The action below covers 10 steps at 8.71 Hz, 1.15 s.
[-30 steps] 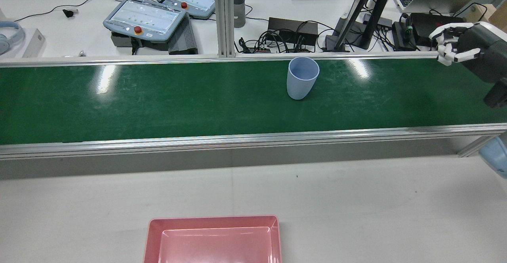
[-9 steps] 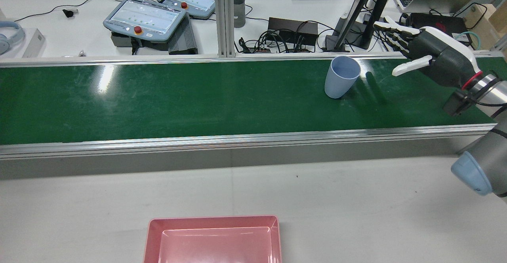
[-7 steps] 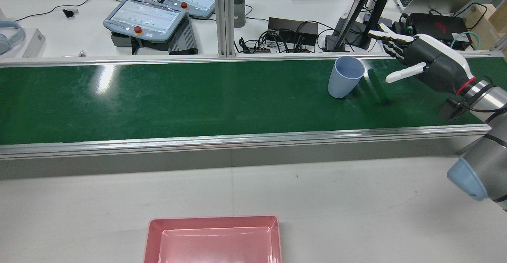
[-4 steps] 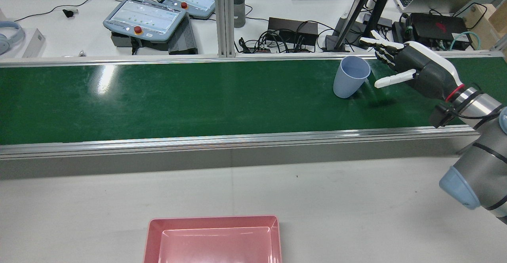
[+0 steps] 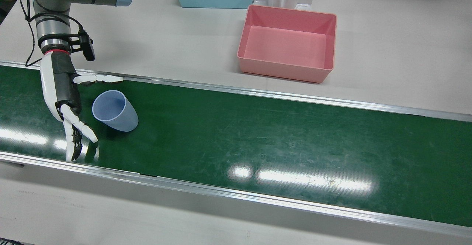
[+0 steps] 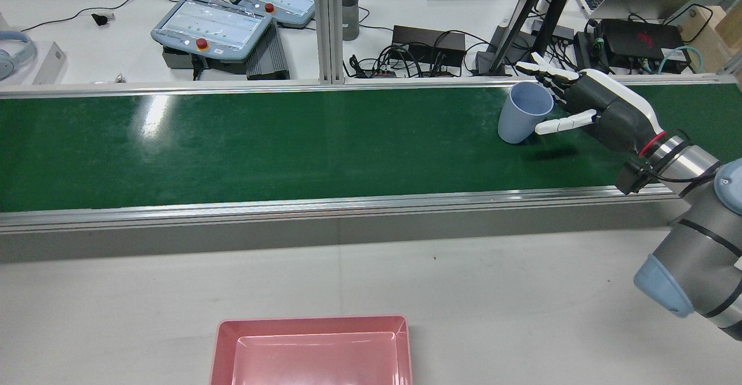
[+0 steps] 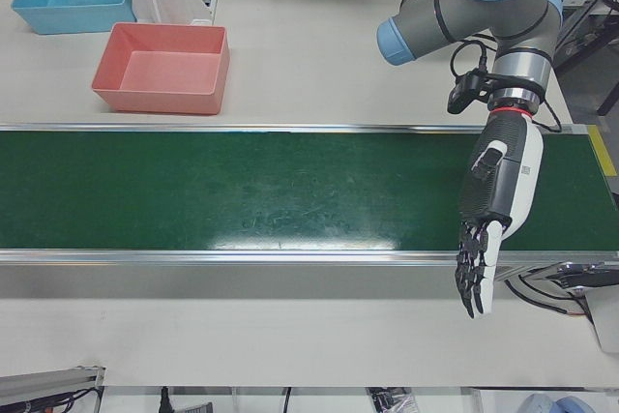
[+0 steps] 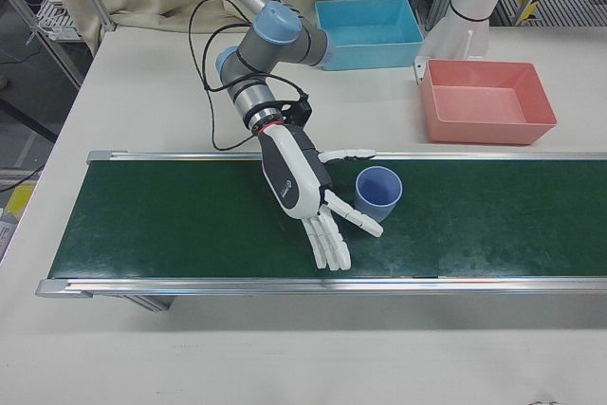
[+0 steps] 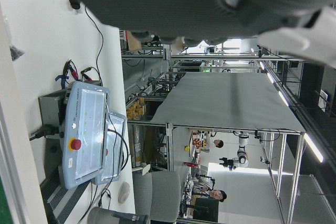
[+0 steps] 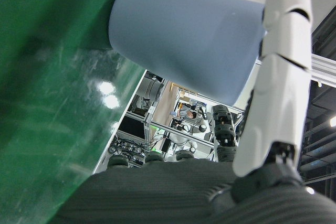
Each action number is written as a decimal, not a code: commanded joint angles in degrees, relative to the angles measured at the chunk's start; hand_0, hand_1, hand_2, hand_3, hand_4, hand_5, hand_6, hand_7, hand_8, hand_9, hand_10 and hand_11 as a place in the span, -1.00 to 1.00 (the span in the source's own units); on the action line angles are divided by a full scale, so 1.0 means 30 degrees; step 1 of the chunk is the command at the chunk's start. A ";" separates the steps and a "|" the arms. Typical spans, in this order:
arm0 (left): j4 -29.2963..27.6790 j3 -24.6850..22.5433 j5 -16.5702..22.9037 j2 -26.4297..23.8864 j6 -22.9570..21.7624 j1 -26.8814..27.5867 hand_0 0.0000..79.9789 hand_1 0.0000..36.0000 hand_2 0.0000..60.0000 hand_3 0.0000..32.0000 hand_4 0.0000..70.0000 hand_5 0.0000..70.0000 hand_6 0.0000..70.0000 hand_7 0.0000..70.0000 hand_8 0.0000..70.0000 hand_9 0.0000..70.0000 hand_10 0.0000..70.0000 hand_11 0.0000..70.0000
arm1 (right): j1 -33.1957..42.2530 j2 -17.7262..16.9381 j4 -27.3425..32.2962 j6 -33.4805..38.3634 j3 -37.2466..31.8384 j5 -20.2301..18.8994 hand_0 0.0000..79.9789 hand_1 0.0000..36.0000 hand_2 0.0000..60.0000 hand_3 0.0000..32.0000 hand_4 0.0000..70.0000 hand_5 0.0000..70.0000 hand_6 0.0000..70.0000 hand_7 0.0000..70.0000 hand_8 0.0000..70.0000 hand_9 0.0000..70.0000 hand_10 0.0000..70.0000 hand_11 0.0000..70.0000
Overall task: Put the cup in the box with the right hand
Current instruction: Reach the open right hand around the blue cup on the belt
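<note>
1. Rear view: cup [image 6: 524, 112] stands upright on the belt [image 6: 261, 141], mouth up, toward the belt's right end and close to its far edge.
2. Right hand [image 6: 579, 109] is just right of the cup w/ fingers [image 6: 536, 71] spread apart, holding nothing. Thumb [image 6: 562, 124] sits on the near side of the cup wall, the other fingers reach past the far side of the rim, so the cup sits in the open span between them.
3. Contact: can't tell if any finger touches the wall yet. Right hand view shows the cup wall filling the space right in front of the palm, one finger alongside it.
4. Key relation, as I judge it: cup's long axis is vertical and the palm faces its side, so a sideways wrap around the wall looks like the way in, not a top grab.
5. Left hand [image 7: 488, 215] hangs open-fingered over the other end of the belt, well apart from the cup; right is far nearer.
6. Box [image 6: 313, 324], pink, sits on the near table, left of the cup and well apart from it. Empty.
</note>
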 commanded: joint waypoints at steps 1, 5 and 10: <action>-0.0013 0.0000 0.0000 0.0000 0.0000 -0.0014 -1.00 -1.00 -1.00 -1.00 -1.00 -1.00 -1.00 -1.00 -1.00 -1.00 -1.00 -1.00 | -0.0465 0.0002 0.0001 -0.0028 -0.0038 0.0200 0.36 0.04 -0.79 -1.00 -0.99 -0.83 -1.00 -1.00 -1.00 -1.00 -1.00 -1.00; 0.0016 -0.0030 0.0000 0.0000 0.0000 0.0014 -1.00 -1.00 -1.00 -1.00 -1.00 -1.00 -1.00 -1.00 -1.00 -1.00 -1.00 -1.00 | -0.0789 0.0002 -0.0028 0.0000 0.0049 0.0781 0.33 0.31 -0.57 -1.00 -0.99 -0.82 -1.00 -1.00 -1.00 -1.00 -1.00 -1.00; -0.0014 0.0000 0.0000 0.0000 0.0000 -0.0014 -1.00 -1.00 -1.00 -1.00 -1.00 -1.00 -1.00 -1.00 -1.00 -1.00 -1.00 -1.00 | -0.1287 0.0090 -0.0234 0.0352 -0.0068 0.0903 1.00 1.00 1.00 -1.00 -0.32 -0.37 -0.33 0.85 0.33 0.96 -0.13 0.37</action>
